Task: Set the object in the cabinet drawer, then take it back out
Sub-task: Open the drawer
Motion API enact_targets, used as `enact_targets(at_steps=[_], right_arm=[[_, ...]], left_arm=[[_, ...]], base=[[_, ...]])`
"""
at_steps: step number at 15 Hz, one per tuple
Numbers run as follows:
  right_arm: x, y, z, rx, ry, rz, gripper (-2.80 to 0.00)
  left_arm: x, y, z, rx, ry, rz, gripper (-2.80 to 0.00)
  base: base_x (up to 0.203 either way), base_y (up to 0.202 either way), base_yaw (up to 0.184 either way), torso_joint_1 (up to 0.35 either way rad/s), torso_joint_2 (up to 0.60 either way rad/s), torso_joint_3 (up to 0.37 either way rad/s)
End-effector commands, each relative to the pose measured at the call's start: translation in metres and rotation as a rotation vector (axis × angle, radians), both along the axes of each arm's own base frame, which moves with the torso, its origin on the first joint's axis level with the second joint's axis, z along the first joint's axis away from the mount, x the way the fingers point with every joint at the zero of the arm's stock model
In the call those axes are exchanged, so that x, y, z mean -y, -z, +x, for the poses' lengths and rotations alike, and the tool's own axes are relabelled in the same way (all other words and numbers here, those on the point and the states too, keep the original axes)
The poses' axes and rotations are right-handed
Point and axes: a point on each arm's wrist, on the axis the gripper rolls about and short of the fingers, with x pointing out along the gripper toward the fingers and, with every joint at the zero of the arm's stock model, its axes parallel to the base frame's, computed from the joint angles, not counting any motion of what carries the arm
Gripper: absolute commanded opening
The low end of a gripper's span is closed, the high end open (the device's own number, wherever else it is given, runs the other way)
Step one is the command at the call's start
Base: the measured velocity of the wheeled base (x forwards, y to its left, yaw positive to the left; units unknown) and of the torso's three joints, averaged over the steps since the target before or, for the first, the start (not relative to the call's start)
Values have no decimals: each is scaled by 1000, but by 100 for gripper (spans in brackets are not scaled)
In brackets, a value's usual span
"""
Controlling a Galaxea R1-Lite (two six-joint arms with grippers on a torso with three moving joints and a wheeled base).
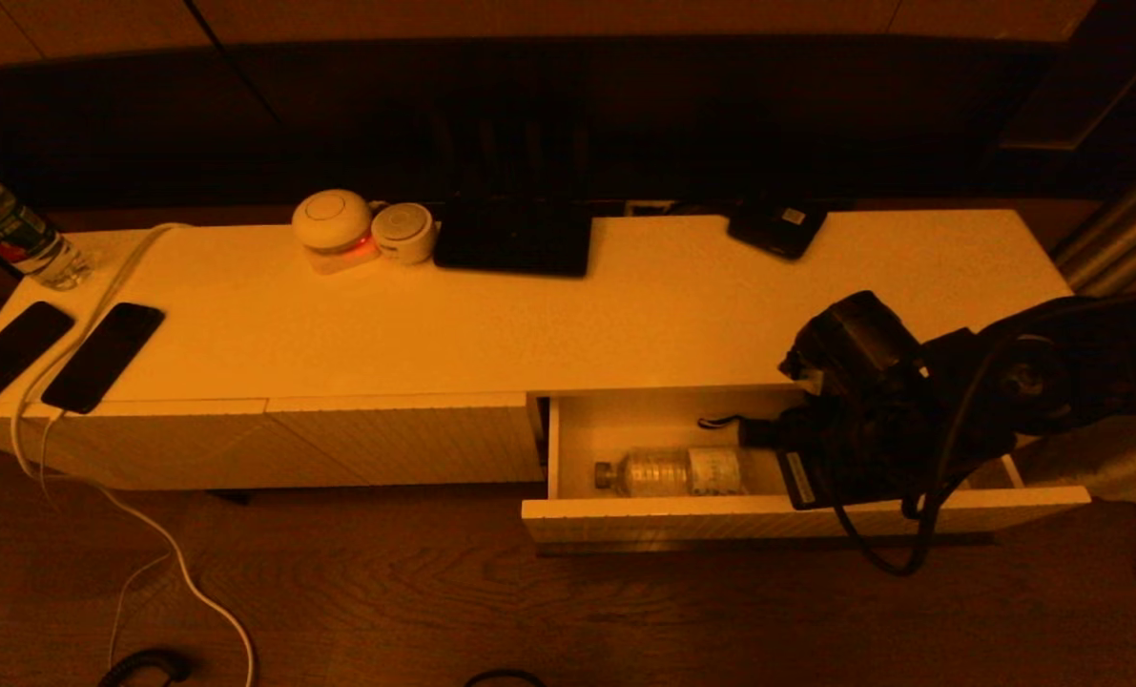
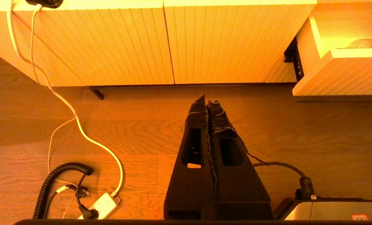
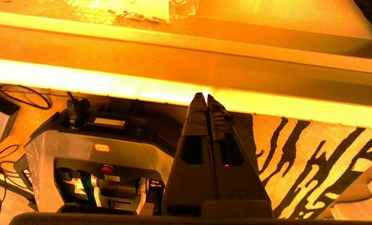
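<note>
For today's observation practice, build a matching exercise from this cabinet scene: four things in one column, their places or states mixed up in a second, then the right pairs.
Things:
1. cabinet drawer
2. clear bottle
3. two dark phones
4. left gripper

Places or states:
A. lying flat at the left end of the cabinet top
B. shut, pointing over the wooden floor in front of the ribbed panels
C. pulled out at the cabinet's right part
D. lying on its side inside the drawer

Pairs: 1-C, 2-D, 3-A, 4-B
</note>
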Motion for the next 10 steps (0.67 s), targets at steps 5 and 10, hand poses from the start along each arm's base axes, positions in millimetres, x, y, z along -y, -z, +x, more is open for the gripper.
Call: enact_targets(at_steps=[5, 10], right_arm=[[-1, 10, 9, -27, 28, -1, -280], [6, 16, 16, -40, 68, 0, -280]], left_arm=[[0, 0, 0, 0, 0, -1, -280], [0, 0, 0, 0, 0, -1, -280]], base=[[0, 0, 0, 0, 0, 0], [0, 0, 0, 0, 0, 0]])
